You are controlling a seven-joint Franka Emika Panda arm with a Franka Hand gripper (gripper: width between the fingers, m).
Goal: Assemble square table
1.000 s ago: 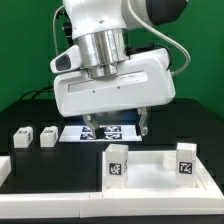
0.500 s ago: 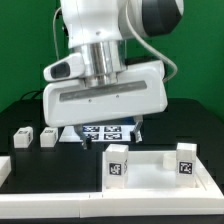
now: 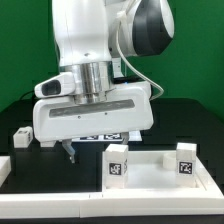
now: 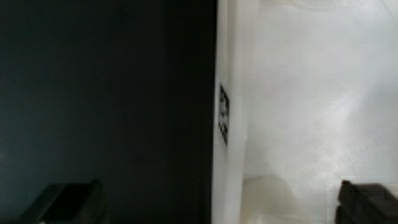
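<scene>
The square table slab (image 3: 150, 178) lies at the front right of the exterior view, with two tagged peg legs (image 3: 117, 165) (image 3: 185, 162) standing upright on it. One loose leg (image 3: 20, 138) lies at the left. My gripper (image 3: 95, 148) hangs low just left of the slab, jaws wide apart and empty; one fingertip (image 3: 70, 152) shows. In the wrist view the gripper (image 4: 221, 205) straddles the edge of a white part (image 4: 311, 110) with a tag on its side; both fingertips (image 4: 71, 203) stand apart from it.
The marker board (image 3: 118, 135) is mostly hidden behind the gripper's body. White border rails lie at the front left (image 3: 5, 168) and along the front (image 3: 60, 208). A green wall is behind.
The gripper has dropped lower and moved to the exterior view's left. It now hides the second loose leg and most of the marker board. The jaws stay open.
</scene>
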